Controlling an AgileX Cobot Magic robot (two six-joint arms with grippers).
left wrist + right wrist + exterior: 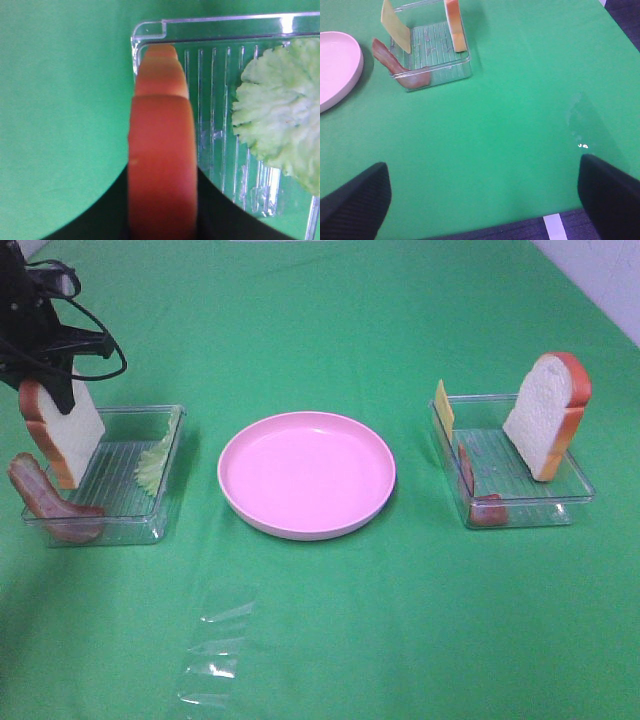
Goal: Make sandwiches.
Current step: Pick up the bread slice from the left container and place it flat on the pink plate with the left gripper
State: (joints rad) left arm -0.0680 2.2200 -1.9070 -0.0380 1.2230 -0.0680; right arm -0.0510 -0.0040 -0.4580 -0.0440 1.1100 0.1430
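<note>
Green cloth (pixel 320 640): covers the whole work surface. Pink plate (pixel 306 474): round, bare, at the centre between the two trays. Left tray (pixel 125 480): clear ribbed plastic, left of the plate. Right tray (pixel 500 455): same kind, right of the plate. Left gripper (pixel 45 390): black, above the left tray's outer end, closed on the crust at the top of the left bread slice (pixel 68 435), which hangs upright, white face turned to the plate; whether its lower edge touches the tray floor cannot be told. Right gripper (pixel 482 167): seen only in its own wrist view, the two dark fingers spread wide with nothing between them, well apart from the right tray. Right bread slice (pixel 540 420): on edge, leaning at the right tray's outer side. Left bacon strip (pixel 45 502): draped over the near outer corner of the left tray. Right bacon strip (pixel 478 495): hung over the right tray's plate-side wall. Lettuce leaf (pixel 155 462): propped against the left tray's plate-side wall. Cheese slice (pixel 444 408): thin, yellow, standing at the right tray's far plate-side corner.
</note>
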